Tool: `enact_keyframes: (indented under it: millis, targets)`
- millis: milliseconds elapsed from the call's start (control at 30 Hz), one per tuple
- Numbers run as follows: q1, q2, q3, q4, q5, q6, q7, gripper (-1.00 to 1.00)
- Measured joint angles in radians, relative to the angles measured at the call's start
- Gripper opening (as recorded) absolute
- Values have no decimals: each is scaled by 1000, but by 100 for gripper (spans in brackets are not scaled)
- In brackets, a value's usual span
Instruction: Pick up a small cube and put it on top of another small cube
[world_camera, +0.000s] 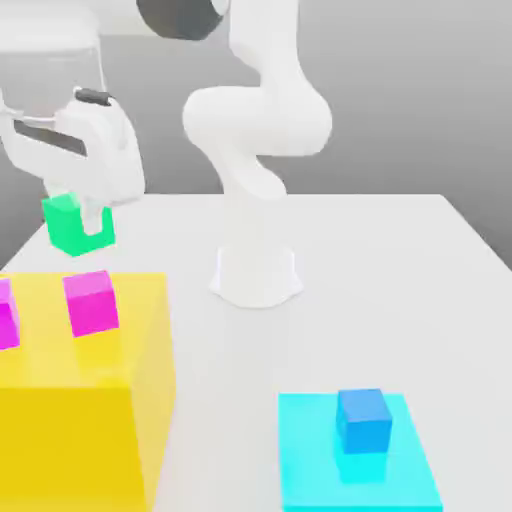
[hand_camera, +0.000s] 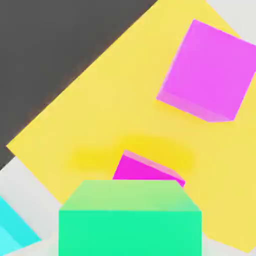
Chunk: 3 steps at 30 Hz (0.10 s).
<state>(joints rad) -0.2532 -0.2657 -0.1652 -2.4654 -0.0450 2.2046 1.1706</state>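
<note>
Hanging in the air at about ten o'clock in the exterior view, the gripper has its fingers closed on the green cube, above the far edge of the yellow block. A magenta cube sits on that block, straight below at six o'clock from the green one. A blue cube rests on a cyan pad at five o'clock. Next, the hand view: the green cube sits close up, with two magenta cubes over yellow.
</note>
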Motion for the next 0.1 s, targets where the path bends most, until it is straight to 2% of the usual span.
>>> enact_keyframes:
  millis: [100]
  targets:
    - [0, 0, 0, 0, 0, 0, 0, 100]
